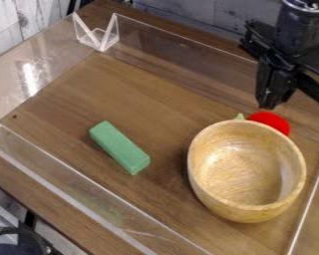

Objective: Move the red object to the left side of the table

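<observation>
The red object (pixel 270 122), small and rounded with a bit of light green at its left, lies on the table (pixel 149 90) at the far right, just behind the wooden bowl. My gripper (pixel 273 100) points straight down right above it. Its black fingers are shut together with nothing between them, their tips at or just over the top of the red object; whether they touch it I cannot tell. The bowl's rim hides the lower part of the red object.
A large wooden bowl (pixel 198 164) stands at the front right. A green rectangular block (pixel 119 147) lies left of it. Low clear acrylic walls (pixel 69 204) edge the tabletop, and a small clear stand (pixel 96 32) sits at the back left corner.
</observation>
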Controlling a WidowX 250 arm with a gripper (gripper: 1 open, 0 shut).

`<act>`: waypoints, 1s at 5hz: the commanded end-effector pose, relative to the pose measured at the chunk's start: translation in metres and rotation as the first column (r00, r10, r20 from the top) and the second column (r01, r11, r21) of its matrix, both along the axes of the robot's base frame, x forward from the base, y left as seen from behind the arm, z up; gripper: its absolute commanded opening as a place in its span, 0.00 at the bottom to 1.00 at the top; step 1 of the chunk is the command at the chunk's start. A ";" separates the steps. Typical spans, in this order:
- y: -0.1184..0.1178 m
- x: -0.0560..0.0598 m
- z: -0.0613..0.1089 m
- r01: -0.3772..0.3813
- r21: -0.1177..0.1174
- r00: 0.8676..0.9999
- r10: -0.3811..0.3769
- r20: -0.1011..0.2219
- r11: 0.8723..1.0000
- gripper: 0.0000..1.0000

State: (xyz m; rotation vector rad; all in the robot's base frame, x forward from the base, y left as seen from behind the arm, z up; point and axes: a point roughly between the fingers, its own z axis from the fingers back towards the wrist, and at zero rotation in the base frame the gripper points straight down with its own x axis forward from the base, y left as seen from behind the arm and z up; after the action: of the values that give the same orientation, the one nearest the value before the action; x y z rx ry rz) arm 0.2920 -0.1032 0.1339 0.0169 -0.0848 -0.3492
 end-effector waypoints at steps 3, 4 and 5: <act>-0.002 0.015 -0.012 0.018 0.019 1.000 -0.018 0.018 1.000 0.00; -0.002 0.019 -0.018 -0.007 0.041 1.000 0.006 0.014 0.999 0.00; -0.002 0.011 -0.017 0.030 0.077 0.999 -0.032 0.024 0.997 0.00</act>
State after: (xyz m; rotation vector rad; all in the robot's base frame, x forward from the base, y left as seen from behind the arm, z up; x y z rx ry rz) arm 0.3009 -0.1033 0.0971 0.1029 -0.0288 -0.3801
